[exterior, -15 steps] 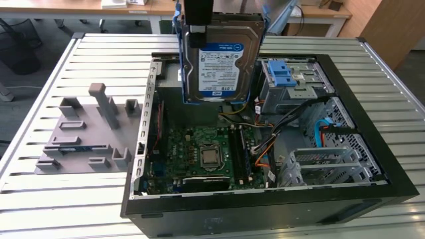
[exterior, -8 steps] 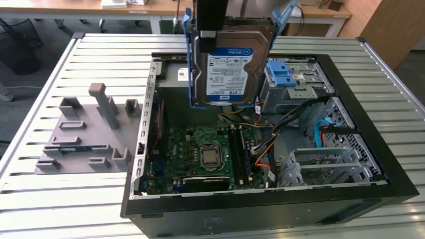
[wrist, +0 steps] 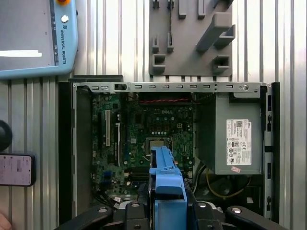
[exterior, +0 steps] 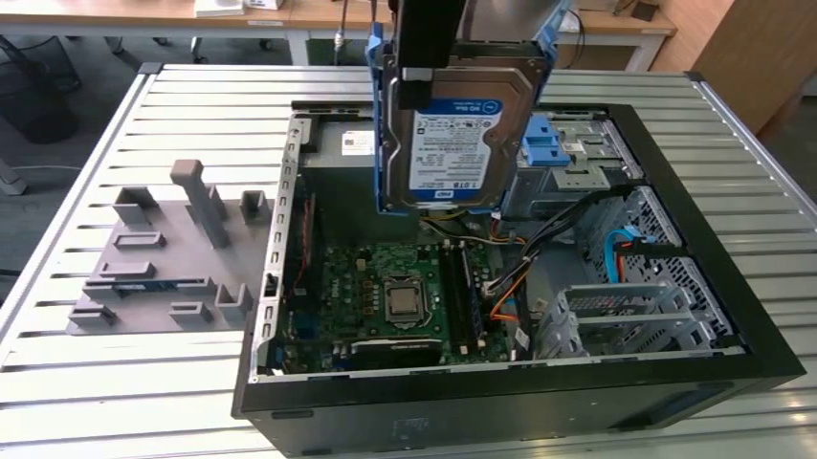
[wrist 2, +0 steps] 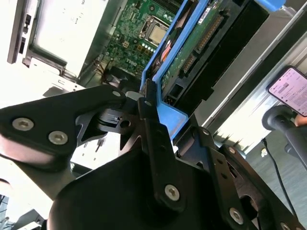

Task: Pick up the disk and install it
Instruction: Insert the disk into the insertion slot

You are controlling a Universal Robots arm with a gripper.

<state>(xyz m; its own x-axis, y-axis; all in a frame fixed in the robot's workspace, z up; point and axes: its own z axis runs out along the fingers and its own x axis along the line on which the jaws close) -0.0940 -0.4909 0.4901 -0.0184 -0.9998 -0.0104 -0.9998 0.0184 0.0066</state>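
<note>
The hand (exterior: 422, 91) grips the disk (exterior: 457, 143) above the case (exterior: 511, 411) on a slatted table (exterior: 128, 382).

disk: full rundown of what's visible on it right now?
The disk is a flat silver drive with a blue-and-white label, framed by a blue plastic carrier bracket. It hangs upright, label toward the exterior camera, held above the open computer case and apparently clear of it. The gripper is clamped on the bracket's edge; nothing else seems to touch it. The second wrist view shows its green circuit board with a connector row.
</note>
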